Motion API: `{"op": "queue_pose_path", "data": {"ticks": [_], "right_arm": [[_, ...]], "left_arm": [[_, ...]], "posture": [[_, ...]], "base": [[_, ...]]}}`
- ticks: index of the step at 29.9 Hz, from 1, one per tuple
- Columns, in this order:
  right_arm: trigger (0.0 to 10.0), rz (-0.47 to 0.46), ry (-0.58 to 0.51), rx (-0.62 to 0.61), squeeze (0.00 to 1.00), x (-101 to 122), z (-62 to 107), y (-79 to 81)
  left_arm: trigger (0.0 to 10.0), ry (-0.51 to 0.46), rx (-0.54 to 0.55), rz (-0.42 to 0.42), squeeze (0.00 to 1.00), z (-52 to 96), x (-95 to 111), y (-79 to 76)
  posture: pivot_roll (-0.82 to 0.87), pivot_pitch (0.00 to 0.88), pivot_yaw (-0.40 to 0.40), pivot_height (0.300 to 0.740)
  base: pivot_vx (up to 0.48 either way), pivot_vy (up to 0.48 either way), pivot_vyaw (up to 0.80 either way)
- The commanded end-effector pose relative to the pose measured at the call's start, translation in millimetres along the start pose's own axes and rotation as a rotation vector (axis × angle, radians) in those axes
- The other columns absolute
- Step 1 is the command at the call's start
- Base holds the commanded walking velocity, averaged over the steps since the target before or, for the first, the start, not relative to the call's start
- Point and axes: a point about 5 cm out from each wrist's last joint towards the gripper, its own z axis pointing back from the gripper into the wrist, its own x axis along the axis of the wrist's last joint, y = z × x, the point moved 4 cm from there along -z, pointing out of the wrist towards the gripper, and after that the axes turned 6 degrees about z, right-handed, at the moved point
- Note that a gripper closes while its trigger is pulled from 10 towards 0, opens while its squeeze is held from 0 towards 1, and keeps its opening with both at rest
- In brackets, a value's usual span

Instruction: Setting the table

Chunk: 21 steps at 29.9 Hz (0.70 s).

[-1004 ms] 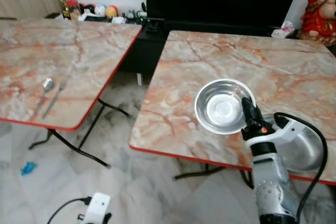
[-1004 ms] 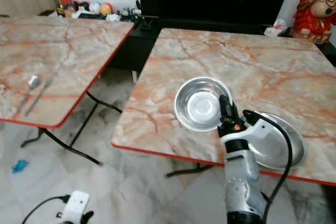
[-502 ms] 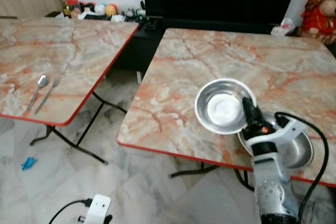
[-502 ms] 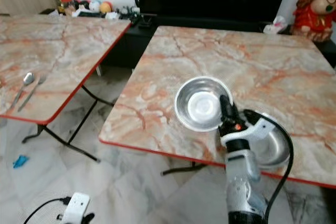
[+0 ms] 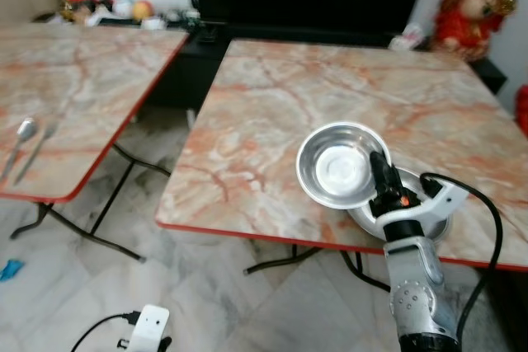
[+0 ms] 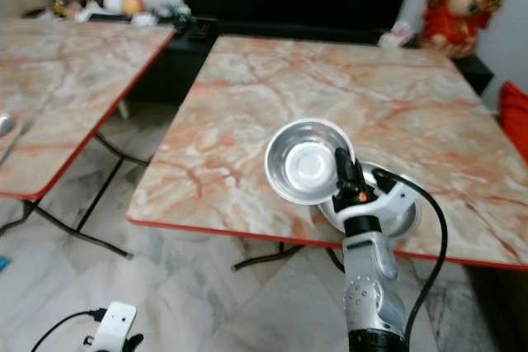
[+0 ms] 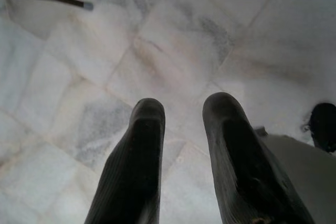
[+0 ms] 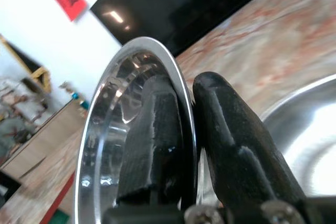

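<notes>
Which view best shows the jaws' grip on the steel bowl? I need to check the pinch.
The right wrist view: the right gripper pinches the steel bowl by its rim, one finger inside, one outside. The eye views show the whole bowl above the table, its grip small. The left wrist view faces floor.

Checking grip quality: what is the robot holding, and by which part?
The right gripper pinches the steel bowl by its rim, one finger inside, one outside. The left gripper holds nothing.
</notes>
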Motion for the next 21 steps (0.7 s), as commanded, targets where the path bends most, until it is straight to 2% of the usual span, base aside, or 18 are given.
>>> {"op": "queue_pose_path", "data": {"ticks": [1, 7, 12, 13, 15, 17, 20, 21], "right_arm": [[10.0, 0.012, -0.028, -0.009, 0.0, 8, -2.3, -1.3], [10.0, 0.022, -0.04, -0.018, 0.0, 13, -4.1, -4.7], [10.0, 0.075, -0.063, -0.104, 0.0, 26, -2.5, -23.2], [10.0, 0.091, -0.082, -0.156, 0.0, 32, 0.2, -34.0], [10.0, 0.065, -0.099, -0.217, 0.0, 38, 3.8, -46.7], [10.0, 0.058, -0.102, -0.314, 0.0, 44, 12.5, -69.7], [10.0, 0.064, -0.095, -0.368, 0.0, 48, 18.4, -83.2], [10.0, 0.064, -0.095, -0.368, 0.0, 48, 18.4, -83.2]], "left_arm": [[10.0, 0.018, 0.003, 0.02, 0.0, 1.0, -5, 1.6], [10.0, 0.022, 0.006, 0.027, 0.0, 1.1, -5, 2.8], [10.0, 0.02, 0.002, 0.029, 0.0, 0.6, -4, 1.0], [10.0, 0.021, -0.001, 0.026, 0.0, 0.6, -4, 0.5], [10.0, 0.021, -0.004, 0.022, 0.0, 0.5, -4, 0.0], [10.0, 0.02, -0.005, 0.021, 0.0, 0.4, -4, -0.2], [10.0, 0.017, -0.006, 0.022, 0.0, 0.1, -3, -0.1], [10.0, 0.017, -0.006, 0.022, 0.0, 0.1, -3, -0.1]], "posture": [[0.1, 0.0, -0.017, 0.74], [0.1, 0.0, -0.017, 0.74], [0.09, 0.0, -0.01, 0.74], [0.09, 0.0, -0.01, 0.74], [0.09, 0.0, -0.01, 0.74], [0.09, 0.0, -0.012, 0.74], [0.09, 0.0, -0.013, 0.74], [0.09, 0.0, -0.013, 0.74]], "base": [[0.0, 0.0, 0.0], [0.0, 0.0, 0.0], [0.0, 0.0, 0.0], [0.0, 0.0, 0.0], [0.0, 0.0, 0.0], [0.0, 0.0, 0.0], [0.0, 0.0, 0.0], [0.0, 0.0, 0.0]]}}
